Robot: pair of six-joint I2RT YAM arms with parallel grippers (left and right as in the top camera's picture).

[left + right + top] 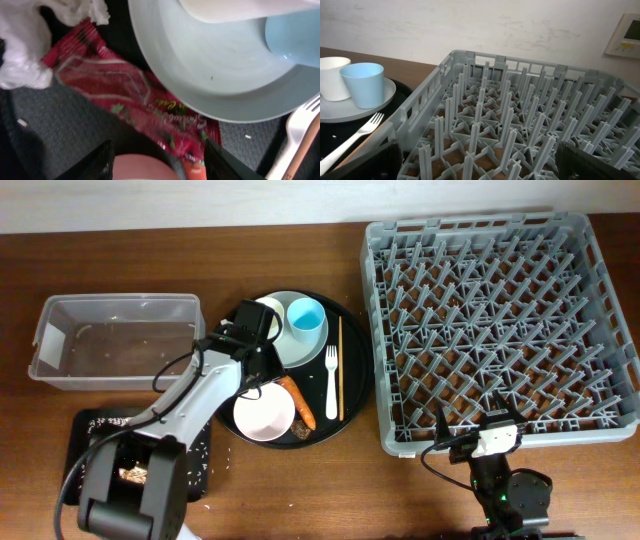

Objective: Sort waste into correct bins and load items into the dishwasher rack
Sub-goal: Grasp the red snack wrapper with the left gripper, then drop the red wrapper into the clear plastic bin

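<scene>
My left gripper (159, 160) (252, 370) hangs open low over the round black tray (345, 395). The lower end of the red wrapper (125, 95) lies between its fingers, close to the right one. White tissue (25, 45) sits at the wrapper's upper left. Just below the fingers are the pinkish bowl (145, 167) (264, 412) and the carrot (196, 170) (297, 402). The plate (300, 345) carries the blue cup (305, 318) and the cream cup (268, 310). My right gripper (480, 170) (487, 438) stands open at the front edge of the rack (500, 330).
The fork (331, 370) and chopsticks (340, 365) lie on the round tray's right side, with a dark lump (300, 433) near its front. The clear tub (115, 340) stands at far left. The shallow black tray (95, 430) in front of it holds scraps (133, 473).
</scene>
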